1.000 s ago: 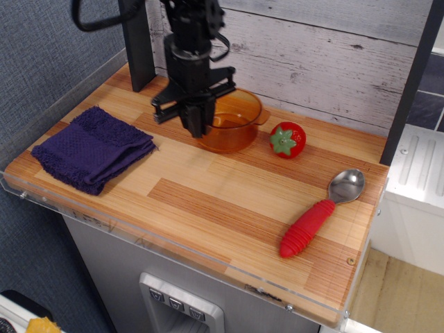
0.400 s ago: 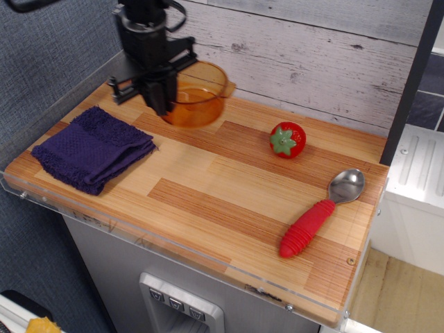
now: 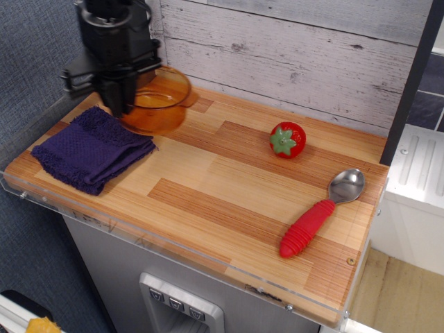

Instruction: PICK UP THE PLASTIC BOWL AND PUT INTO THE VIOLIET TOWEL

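Far left of your wooden counter point(image 3: 229, 187): the folded dark purple terry towel point(image 3: 91, 148), lying flat near the front-left corner, nothing on it.

Just right of and behind the towel: the round, transparent amber plastic bowl point(image 3: 158, 102), lifted off the counter and tilted slightly. Its lower edge overlaps the towel's back-right corner in this view; whether it touches the cloth, you cannot tell. The bowl looks empty; one small flat side handle shows at its right rim.

Your black gripper point(image 3: 119, 104) comes down from above at the bowl's left rim. Its fingers are drawn together, clamped on that rim, carrying the bowl. The gripper's body hides the bowl's left side.

Centre-right, well apart from the bowl: a red strawberry toy with a green top point(image 3: 287, 139), standing on the counter.

Far right: a spoon with a metal bowl and ribbed red handle point(image 3: 320, 212), lying diagonally, bowl end toward the back.
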Tool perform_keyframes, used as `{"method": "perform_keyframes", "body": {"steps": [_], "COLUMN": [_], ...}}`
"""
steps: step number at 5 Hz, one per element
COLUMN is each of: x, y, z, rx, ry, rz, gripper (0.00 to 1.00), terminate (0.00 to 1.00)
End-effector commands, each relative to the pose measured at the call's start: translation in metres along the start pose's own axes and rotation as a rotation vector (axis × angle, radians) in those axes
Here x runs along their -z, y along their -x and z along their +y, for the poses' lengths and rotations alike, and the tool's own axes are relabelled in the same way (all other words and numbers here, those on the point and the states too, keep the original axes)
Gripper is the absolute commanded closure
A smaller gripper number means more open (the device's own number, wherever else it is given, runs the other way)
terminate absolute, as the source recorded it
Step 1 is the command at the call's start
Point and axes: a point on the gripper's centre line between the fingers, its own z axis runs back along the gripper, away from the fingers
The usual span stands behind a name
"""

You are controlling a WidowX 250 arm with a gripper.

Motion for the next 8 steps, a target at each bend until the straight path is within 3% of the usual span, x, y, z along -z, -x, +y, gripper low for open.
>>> {"method": "perform_keyframes", "body": {"steps": [1,4,5,7,8], "x": [-0.005,0.015,0.021,0.036,0.037], "y": [-0.020,-0.037,-0.037,-0.037,-0.039], "z": [0.041,0.073,0.076,0.078,0.078], "rx": [-0.018,-0.069,-0.068,-0.122,-0.110], "ry": [0.033,-0.046,-0.026,-0.048,-0.057], "rz": [-0.026,-0.044,-0.016,0.030,0.052], "gripper": [1.00,1.00,1.00,1.00,0.00], "terminate": [0.00,0.00,0.00,0.00,0.00]}}
